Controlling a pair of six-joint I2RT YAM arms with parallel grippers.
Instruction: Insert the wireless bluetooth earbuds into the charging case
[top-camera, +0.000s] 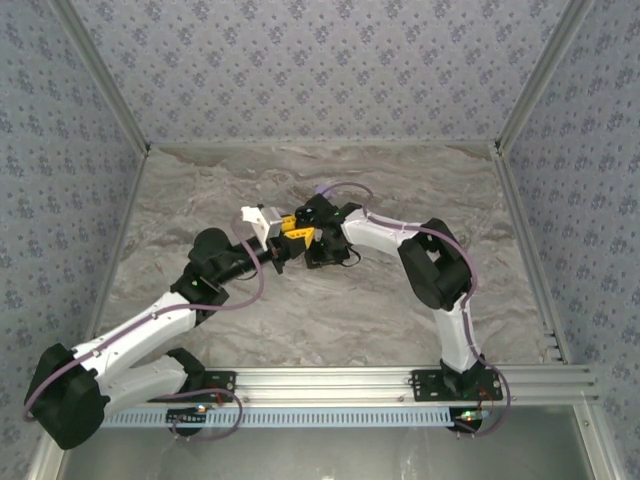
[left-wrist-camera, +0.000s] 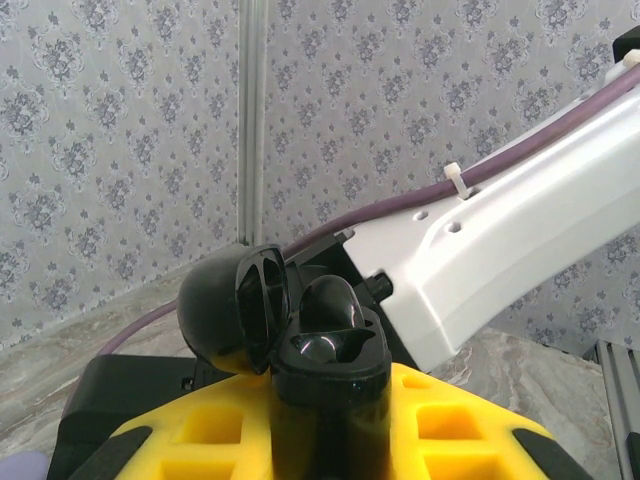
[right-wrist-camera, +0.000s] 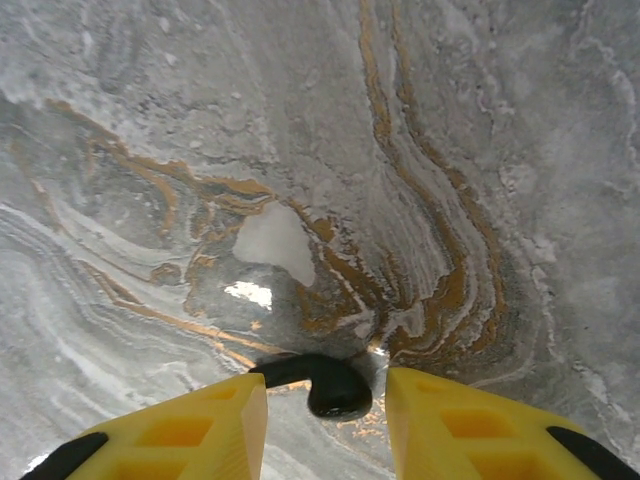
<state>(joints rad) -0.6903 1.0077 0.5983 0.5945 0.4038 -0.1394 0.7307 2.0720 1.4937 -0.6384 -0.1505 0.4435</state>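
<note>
Left fingers: my left gripper (left-wrist-camera: 330, 415) is clamped tight on the case (left-wrist-camera: 330, 360), with a yellow finger on each side of its black body.
Case: it stands upright in my grip, and its lid (left-wrist-camera: 232, 312) is swung open to the left. The top is glossy and has dark hollows in it.
Behind the case: my right arm's white link (left-wrist-camera: 500, 250) slants down from the upper right. A purple cable (left-wrist-camera: 400, 205) runs along it, in front of the patterned wall (left-wrist-camera: 120, 150).
Right fingers: my right gripper (right-wrist-camera: 327, 405) points down at the marble table (right-wrist-camera: 450, 150), and there is a clear gap between its yellow tips.
Black piece: a small curved black piece (right-wrist-camera: 330, 388) lies in that gap, closer to the left tip. I cannot tell whether either finger touches it.
From above: my left gripper (top-camera: 276, 247) and right gripper (top-camera: 298, 233) meet just beside each other near the middle of the table. The case is too small to make out there.
</note>
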